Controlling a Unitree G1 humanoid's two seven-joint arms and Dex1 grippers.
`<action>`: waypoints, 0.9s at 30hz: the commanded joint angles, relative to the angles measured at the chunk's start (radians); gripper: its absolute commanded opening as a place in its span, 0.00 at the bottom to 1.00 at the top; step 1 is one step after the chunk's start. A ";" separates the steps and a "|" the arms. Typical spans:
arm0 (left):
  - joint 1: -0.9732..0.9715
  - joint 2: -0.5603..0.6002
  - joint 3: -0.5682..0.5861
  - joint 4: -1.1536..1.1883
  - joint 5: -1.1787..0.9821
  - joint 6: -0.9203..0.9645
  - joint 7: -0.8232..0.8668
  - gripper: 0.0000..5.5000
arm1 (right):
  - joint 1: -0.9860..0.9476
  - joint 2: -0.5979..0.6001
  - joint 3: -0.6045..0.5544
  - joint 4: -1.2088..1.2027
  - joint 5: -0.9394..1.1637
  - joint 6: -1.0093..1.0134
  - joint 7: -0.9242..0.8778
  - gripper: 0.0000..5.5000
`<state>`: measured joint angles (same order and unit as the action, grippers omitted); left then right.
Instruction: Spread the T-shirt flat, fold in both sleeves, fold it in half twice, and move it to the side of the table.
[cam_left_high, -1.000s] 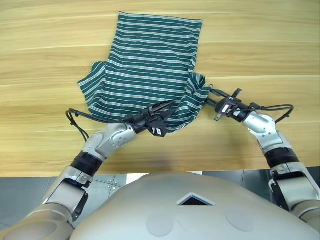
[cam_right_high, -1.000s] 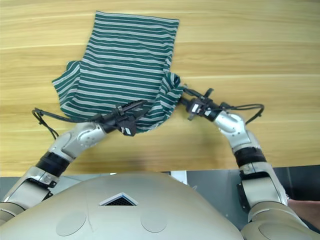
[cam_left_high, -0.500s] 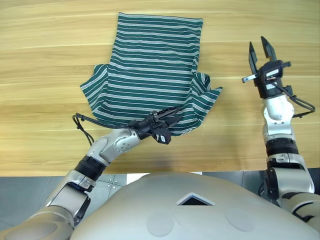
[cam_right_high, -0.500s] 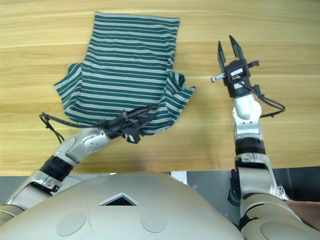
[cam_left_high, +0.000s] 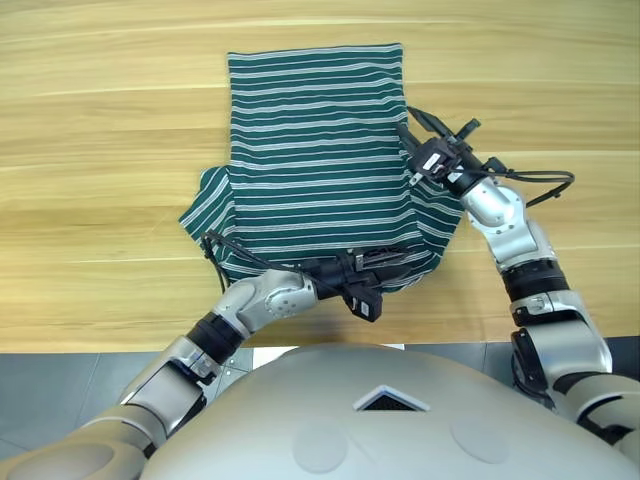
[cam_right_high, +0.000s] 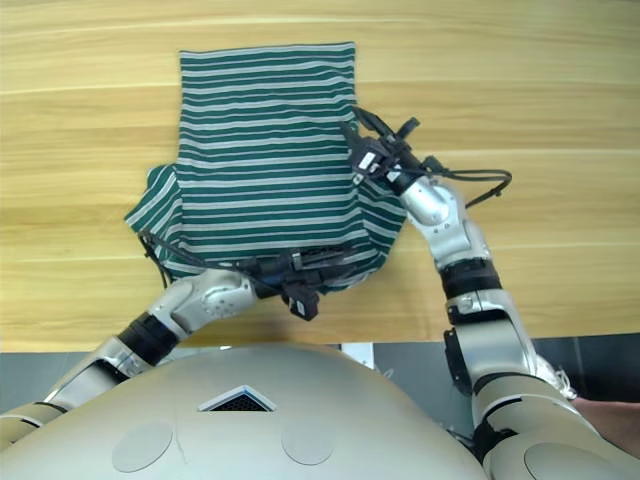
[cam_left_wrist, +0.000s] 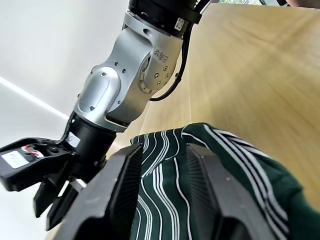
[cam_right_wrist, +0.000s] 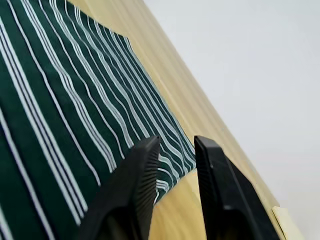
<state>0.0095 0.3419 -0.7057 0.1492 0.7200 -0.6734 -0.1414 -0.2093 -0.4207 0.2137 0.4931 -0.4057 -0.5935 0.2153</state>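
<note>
The green T-shirt (cam_left_high: 310, 150) with thin white stripes lies on the wooden table (cam_left_high: 90, 130), its hem on the far side. One sleeve (cam_left_high: 205, 205) sticks out crumpled on the left; the other side bulges at the right (cam_left_high: 440, 215). My left gripper (cam_left_high: 395, 258) lies at the shirt's near edge, shut on a fold of the striped cloth (cam_left_wrist: 165, 200). My right gripper (cam_left_high: 405, 118) hovers open over the shirt's right edge, nothing between its fingers (cam_right_wrist: 142, 190). The left wrist view also shows that right gripper (cam_left_wrist: 50, 200) farther off.
Bare wood stretches to both sides of the shirt and beyond it (cam_left_high: 540, 60). The table's front edge (cam_left_high: 100, 350) runs close below my arms, with grey floor past it.
My right gripper moved away from the right sleeve, swung out open to the right, then came back over the shirt's right edge. My left gripper dragged the near edge rightward; the shirt lies straighter.
</note>
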 joint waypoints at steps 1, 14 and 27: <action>0.007 0.025 0.097 -0.054 -0.019 0.059 0.030 0.30 | 0.119 -0.031 -0.001 -0.026 0.008 0.028 0.004 0.23; 0.112 0.099 0.094 -0.141 -0.064 0.073 -0.088 0.30 | -0.150 0.018 -0.040 0.420 0.071 -0.021 -0.044 0.23; 0.232 0.296 0.209 -0.004 -0.045 0.160 -0.099 0.30 | 0.077 -0.130 -0.225 -0.070 0.530 -0.038 0.358 0.23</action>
<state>0.1373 0.5441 -0.4920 0.0582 0.6188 -0.5967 -0.1772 -0.1494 -0.5265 0.0093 0.4334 0.1302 -0.6581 0.5701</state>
